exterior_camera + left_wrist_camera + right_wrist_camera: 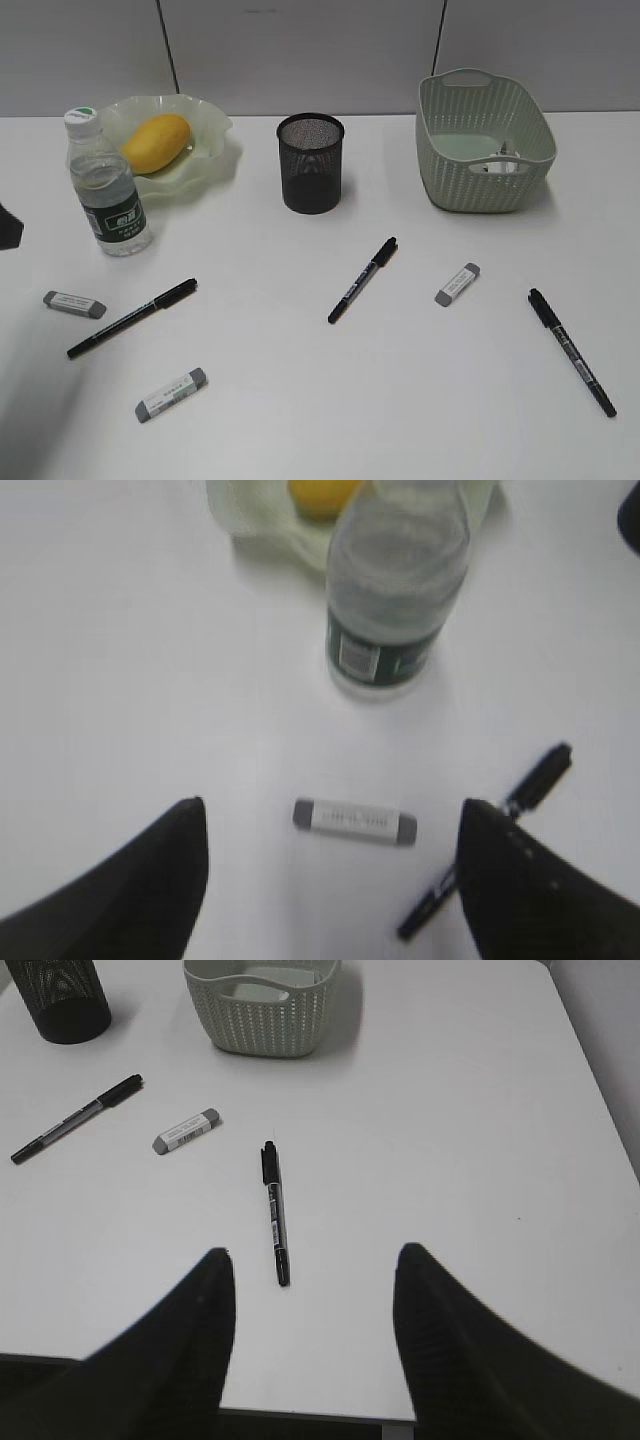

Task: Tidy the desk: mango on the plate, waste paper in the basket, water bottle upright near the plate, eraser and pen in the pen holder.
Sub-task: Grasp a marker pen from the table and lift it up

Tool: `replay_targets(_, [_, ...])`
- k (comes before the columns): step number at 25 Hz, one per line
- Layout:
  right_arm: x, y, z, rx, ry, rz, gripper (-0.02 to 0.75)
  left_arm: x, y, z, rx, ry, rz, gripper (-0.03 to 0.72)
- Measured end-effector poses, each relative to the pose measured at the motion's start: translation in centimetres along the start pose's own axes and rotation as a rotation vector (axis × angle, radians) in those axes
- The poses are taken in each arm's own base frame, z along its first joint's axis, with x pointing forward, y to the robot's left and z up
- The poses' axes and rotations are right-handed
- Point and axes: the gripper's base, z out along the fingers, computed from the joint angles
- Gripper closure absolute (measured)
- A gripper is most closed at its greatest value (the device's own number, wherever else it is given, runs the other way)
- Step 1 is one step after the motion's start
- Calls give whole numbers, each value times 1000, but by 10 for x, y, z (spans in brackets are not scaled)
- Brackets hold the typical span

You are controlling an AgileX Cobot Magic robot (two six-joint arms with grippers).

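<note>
The mango [155, 141] lies on the ruffled green plate [209, 152], and the water bottle [106, 187] stands upright in front of it. My left gripper [332, 805] hovers open over a grey-tipped eraser [355, 820], with a pen [500, 830] by its right finger. My right gripper [314, 1250] is open above the desk's [300, 400] near edge, just in front of another pen [275, 1211]. A third pen [363, 279] and two more erasers [457, 284] [172, 394] lie on the desk. The pen holder [310, 162] stands at the back. I cannot make out waste paper in the basket [485, 145].
A grey wall panel runs behind the desk. A dark piece of the left arm [8, 228] shows at the left edge of the exterior view. The desk's front edge [300, 1410] lies right under my right gripper.
</note>
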Motion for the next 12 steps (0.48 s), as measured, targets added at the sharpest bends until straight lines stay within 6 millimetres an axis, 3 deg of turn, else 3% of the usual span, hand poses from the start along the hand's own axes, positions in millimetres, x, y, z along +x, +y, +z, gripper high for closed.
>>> replay_targets(6, [0,0,0,0,0,0,325,1,-2,-25,-6,359,-50,107])
replay_targets(12, [0,0,0,0,0,0,325,-3,-1,-35,-1,434,-28,107])
